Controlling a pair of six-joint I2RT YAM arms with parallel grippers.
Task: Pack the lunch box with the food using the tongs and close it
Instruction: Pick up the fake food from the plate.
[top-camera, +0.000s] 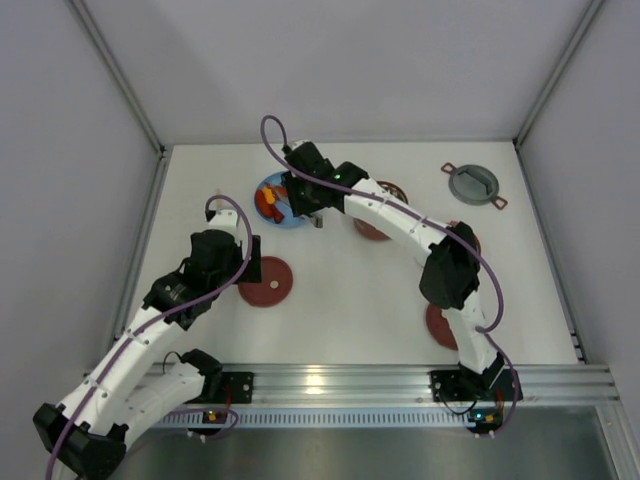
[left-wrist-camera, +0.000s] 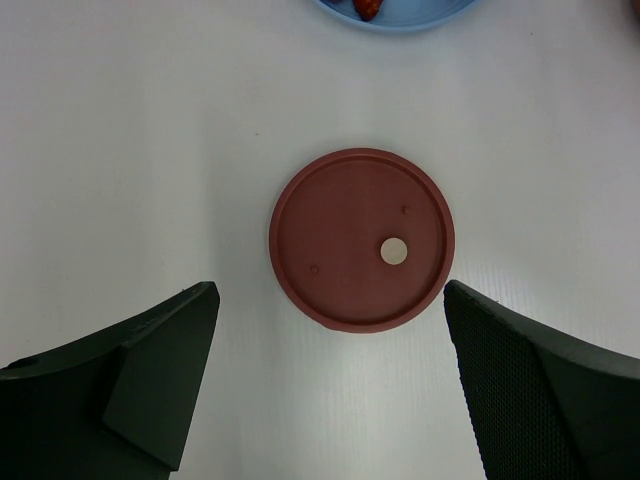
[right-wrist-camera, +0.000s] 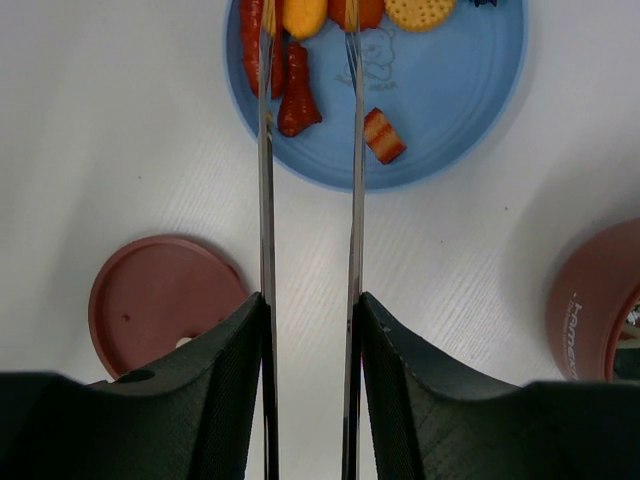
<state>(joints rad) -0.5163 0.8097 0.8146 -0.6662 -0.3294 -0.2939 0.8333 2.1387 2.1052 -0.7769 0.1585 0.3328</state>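
Above blue plate, slim steel tongs pinched in right jaws, left jaws spread

We've got the plate toward the far left of the table with the food lying on it, and the tongs reaching out over its near rim. A lid lies flat in front of the plate, a bowl stands to its right, and the cover sits well off at the far right.
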